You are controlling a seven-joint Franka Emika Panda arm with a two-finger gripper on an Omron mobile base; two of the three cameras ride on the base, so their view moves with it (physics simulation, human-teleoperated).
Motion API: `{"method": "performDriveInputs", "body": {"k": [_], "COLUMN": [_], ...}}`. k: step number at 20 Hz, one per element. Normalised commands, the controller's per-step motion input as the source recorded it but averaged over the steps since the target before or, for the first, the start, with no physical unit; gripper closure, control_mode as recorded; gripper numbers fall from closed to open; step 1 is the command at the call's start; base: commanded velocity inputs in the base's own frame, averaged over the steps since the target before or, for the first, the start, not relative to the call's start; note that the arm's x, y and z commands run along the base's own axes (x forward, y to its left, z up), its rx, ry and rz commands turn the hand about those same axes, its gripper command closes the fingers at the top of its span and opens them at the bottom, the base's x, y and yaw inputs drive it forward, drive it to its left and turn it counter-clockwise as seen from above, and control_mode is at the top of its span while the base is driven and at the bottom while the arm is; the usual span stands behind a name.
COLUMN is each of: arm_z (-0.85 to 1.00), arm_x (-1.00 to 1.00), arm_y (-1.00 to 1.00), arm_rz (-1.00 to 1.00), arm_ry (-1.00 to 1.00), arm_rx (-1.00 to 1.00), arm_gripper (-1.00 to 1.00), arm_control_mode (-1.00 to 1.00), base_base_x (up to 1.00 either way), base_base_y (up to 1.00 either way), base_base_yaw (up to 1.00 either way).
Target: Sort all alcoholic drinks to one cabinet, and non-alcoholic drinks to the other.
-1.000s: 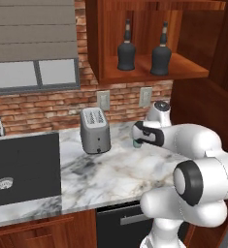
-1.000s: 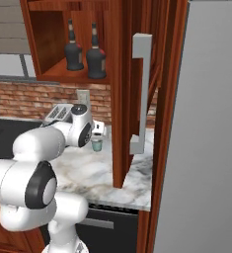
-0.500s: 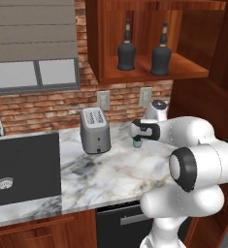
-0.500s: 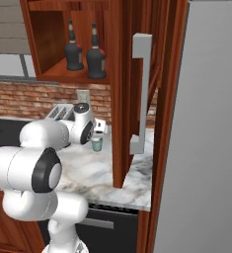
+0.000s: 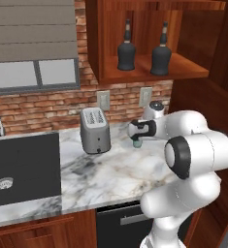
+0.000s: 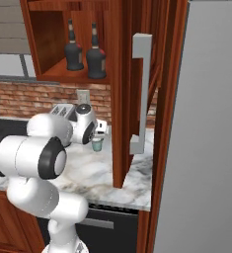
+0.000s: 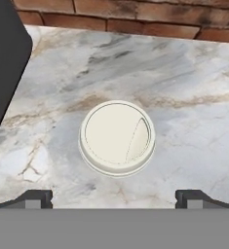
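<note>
We find the gripper (image 7: 114,197) directly above the pale green cup (image 6: 96,144), jaws spread wide and holding nothing. The cup stands upright on the marble counter (image 5: 101,169), right of the toaster (image 5: 94,131) and near the brick wall; its white lid (image 7: 117,137) sits centred between the fingertips (image 7: 37,198). We judge it light, thin-walled and easily crushed or tipped; the lid may lift off. We advise gripping the body below the lid, gently. Both black bottles (image 5: 126,54) stand in the wide cabinet (image 5: 183,68).
</note>
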Motion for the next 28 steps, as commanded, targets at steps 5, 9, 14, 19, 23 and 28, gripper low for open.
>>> {"method": "performDriveInputs", "body": {"k": [5,9,14,19,23,28], "arm_z": [-0.14,-0.14,-0.15,-0.15,-0.11,-0.04], "arm_x": [0.19,0.14,0.08,0.03,0.01,0.05], "arm_y": [0.00,0.01,0.00,0.00,0.00,0.00], "arm_rz": [0.00,0.00,0.00,0.00,0.00,0.00], "arm_ry": [0.00,0.00,0.00,0.00,0.00,0.00], "arm_rx": [0.00,0.00,0.00,0.00,0.00,0.00], "arm_gripper": [-1.00,-1.00,-1.00,-1.00,-1.00,-1.00], "arm_control_mode": [-1.00,-1.00,-1.00,-1.00,-1.00,-1.00], "base_base_x": [0.00,0.00,0.00,0.00,0.00,0.00], "base_base_y": [0.00,0.00,0.00,0.00,0.00,0.00], "base_base_yaw": [0.00,0.00,0.00,0.00,0.00,0.00]}}
